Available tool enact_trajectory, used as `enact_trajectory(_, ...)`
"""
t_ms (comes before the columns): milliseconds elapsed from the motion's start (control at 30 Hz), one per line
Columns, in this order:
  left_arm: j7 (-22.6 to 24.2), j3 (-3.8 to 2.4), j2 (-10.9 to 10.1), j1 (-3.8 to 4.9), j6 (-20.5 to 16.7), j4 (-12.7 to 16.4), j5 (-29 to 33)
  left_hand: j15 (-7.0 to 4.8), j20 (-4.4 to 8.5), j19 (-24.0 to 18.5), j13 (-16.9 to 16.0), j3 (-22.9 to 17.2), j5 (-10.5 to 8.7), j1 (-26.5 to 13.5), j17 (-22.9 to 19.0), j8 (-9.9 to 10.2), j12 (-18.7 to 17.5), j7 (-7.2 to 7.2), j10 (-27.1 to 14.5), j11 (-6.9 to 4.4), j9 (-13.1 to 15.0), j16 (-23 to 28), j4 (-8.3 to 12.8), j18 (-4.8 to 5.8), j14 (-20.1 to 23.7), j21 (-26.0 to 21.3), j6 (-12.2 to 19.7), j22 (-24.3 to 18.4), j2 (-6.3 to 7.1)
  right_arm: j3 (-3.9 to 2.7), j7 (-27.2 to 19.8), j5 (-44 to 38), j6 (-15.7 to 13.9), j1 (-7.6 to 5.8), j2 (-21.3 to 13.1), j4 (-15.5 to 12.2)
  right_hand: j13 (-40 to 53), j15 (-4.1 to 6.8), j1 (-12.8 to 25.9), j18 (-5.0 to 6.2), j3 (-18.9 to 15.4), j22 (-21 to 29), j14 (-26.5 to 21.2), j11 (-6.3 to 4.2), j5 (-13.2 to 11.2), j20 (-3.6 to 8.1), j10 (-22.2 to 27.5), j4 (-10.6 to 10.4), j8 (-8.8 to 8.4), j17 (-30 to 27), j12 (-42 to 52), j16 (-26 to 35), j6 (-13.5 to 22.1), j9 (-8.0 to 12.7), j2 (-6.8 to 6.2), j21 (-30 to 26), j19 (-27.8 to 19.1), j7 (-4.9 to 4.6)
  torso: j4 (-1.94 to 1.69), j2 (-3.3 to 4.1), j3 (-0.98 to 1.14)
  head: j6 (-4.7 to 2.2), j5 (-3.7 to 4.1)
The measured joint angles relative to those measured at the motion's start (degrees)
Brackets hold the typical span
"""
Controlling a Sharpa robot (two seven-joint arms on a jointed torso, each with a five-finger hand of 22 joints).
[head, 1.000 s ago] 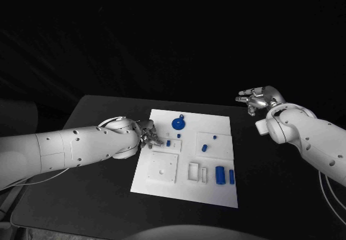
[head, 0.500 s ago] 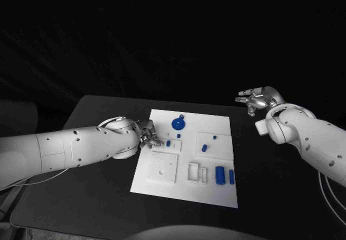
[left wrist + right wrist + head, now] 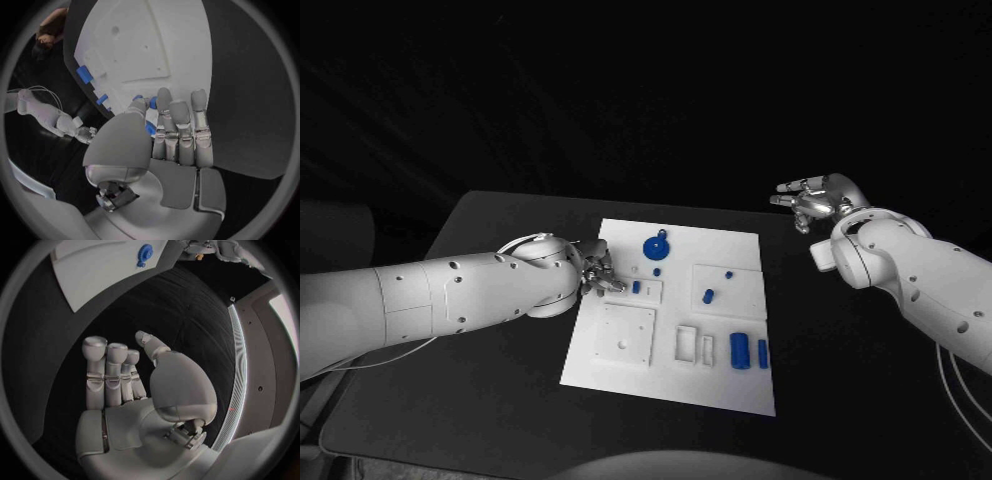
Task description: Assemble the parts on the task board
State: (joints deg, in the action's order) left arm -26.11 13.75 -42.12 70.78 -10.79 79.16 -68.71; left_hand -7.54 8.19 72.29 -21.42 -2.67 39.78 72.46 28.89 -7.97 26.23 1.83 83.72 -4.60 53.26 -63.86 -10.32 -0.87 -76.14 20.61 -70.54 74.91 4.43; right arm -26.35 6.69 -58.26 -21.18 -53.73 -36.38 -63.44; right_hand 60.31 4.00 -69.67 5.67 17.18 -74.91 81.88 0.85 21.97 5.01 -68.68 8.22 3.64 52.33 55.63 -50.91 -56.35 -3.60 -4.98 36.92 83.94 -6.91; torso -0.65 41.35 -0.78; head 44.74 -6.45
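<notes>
While the left hand (image 3: 596,272) hovers at the left edge of the task board (image 3: 733,380), its fingers (image 3: 178,120) are drawn together close to a small blue part (image 3: 638,287); the left wrist view shows blue just past the fingertips, but I cannot tell whether they pinch it or merely touch it. To do this step well, the hand should likely settle the pinch squarely on the piece before lifting, keep it upright, and line it up over its recess so it drops in without scraping the raised white blocks nearby. The right hand (image 3: 816,198) hangs well apart from the board, beyond its far right corner, with fingers (image 3: 106,367) loosely spread and holding nothing. On the board, a round blue part (image 3: 656,246) lies near the far edge, another small blue part (image 3: 710,295) sits near the middle, and two longer blue parts (image 3: 740,350) stand side by side toward the near right. A square white block (image 3: 627,333) lies below the left hand. The desk (image 3: 473,400) is black and matte, and the room behind it is dark.
</notes>
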Motion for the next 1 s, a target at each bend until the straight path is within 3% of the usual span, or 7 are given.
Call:
enact_trajectory(233, 0.02, -0.02, 0.07, 0.01, 0.11, 0.08, 0.07, 0.3, 0.0, 0.0, 0.24, -0.7, 2.53, 0.8, -0.07, 0.16, -0.84, -0.9, 0.03, 0.44, -0.24, 0.23, 0.45, 0.0, 0.09, 0.0, 0.94, 0.0, -1.0, 0.0, 0.0, 0.0, 0.01, 0.16, 0.0, 0.1, 0.0, 0.0, 0.0, 0.0, 0.0, 0.0, 0.0, -0.09, 0.0, 0.0, -0.09, 0.0, 0.0, 0.0, 0.0, 0.0, 0.05, 0.0, 0.0, 0.0, 0.0, -0.05, 0.01, 0.0, 0.0, 0.01, 0.08)
enact_trajectory(467, 0.24, -0.01, -0.07, 0.01, 0.6, 0.22, 0.51, 0.7, -0.2, -0.64, -0.02, -1.4, 2.54, -1.33, -0.31, 0.16, -1.72, -1.27, -0.18, 0.64, 0.67, 0.23, 0.17, 0.0, 0.49, 0.66, 2.01, 0.0, -3.1, 0.0, 0.01, 0.0, 0.06, 0.31, -0.02, 0.13, 0.0, 0.0, 0.0, 0.0, 0.0, 0.0, 0.0, -0.09, 0.0, 0.0, -0.09, 0.0, 0.0, 0.0, 0.0, 0.0, 0.06, 0.0, 0.0, 0.0, 0.0, -0.06, 0.01, 0.0, -0.01, 0.01, 0.18)
enact_trajectory(700, 0.72, -0.1, -0.58, 0.01, 1.41, 0.59, 1.81, 0.81, -0.29, -1.17, -0.24, -2.35, 2.54, -2.57, -0.57, 0.02, -2.46, -1.5, 0.01, 0.85, 1.43, 0.23, 1.91, 0.0, 1.03, 0.89, 2.82, -0.01, -3.72, 0.0, 0.03, 0.0, 0.12, 0.5, -0.04, 0.19, 0.0, 0.0, 0.0, 0.0, 0.17, 0.0, 0.0, -0.09, 0.0, 0.0, -0.09, 0.17, 0.0, 0.0, 0.0, 0.0, 0.07, 0.0, 0.0, 0.0, 0.0, -0.07, 0.0, 0.0, -0.04, 0.02, 0.24)
enact_trajectory(867, 1.05, -0.47, -1.28, 0.04, 2.08, 1.05, 3.29, 1.0, -0.51, -1.36, -0.55, -3.68, 2.54, -2.92, -0.68, -0.35, -2.52, -1.6, 0.01, 0.85, 1.84, 0.23, 3.72, 0.0, 1.23, 1.33, 3.12, 0.04, -3.9, 0.0, 0.04, 0.0, 0.15, 0.66, -0.03, 0.27, 0.01, 0.0, 0.0, 0.0, 0.17, 0.0, 0.0, -0.09, 0.0, 0.0, -0.09, 0.17, 0.0, 0.0, 0.0, 0.0, 0.08, 0.0, 0.0, 0.0, 0.0, -0.08, -0.03, 0.0, -0.02, 0.07, 0.24)
enact_trajectory(1000, 1.38, -1.52, -1.54, 0.2, 2.9, 1.29, 4.97, 0.81, -0.51, -1.36, -0.68, -3.55, 2.54, -2.93, -0.81, -0.35, -2.55, -1.66, 0.01, 0.85, 2.02, 0.23, 3.89, 0.0, 1.43, 1.33, 3.25, 0.04, -3.89, 0.0, 0.05, 0.0, 0.19, 0.7, 0.01, 0.35, 0.0, 0.0, 0.0, 0.0, 0.16, 0.0, 0.0, -0.1, 0.0, 0.0, -0.09, 0.16, 0.0, 0.0, 0.0, 0.0, 0.08, 0.0, 0.0, 0.0, 0.0, -0.08, -0.05, -0.02, 0.01, 0.08, 0.21)
